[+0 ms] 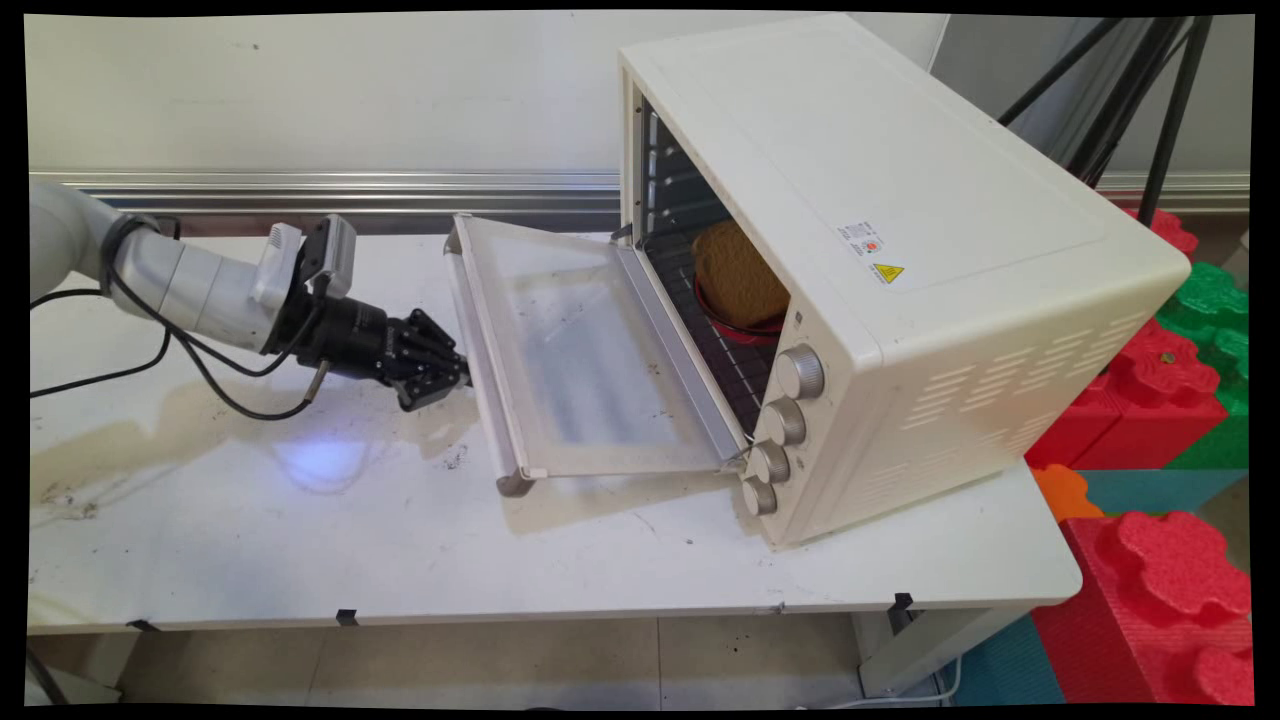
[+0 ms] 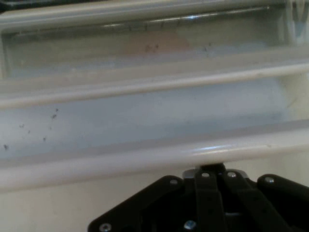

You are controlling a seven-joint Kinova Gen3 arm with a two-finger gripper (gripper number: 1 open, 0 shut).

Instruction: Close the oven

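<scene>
On one white table point(image 1: 300, 540), one oven point(image 1: 900, 250), door point(image 1: 580, 350) down, four knobs point(image 1: 785, 425), claw point(image 1: 455, 372) shut at door handle point(image 1: 480, 350).

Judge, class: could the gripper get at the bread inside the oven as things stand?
Probably not directly: the gripper sits at the handle of the lowered door, which lies between it and the bread in the oven.

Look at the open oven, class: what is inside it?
Inside the oven, on the dark wire rack, sits a red dish holding a brown, bread-like piece. The oven's wall hides the dish's right side and the rest of the chamber.
</scene>
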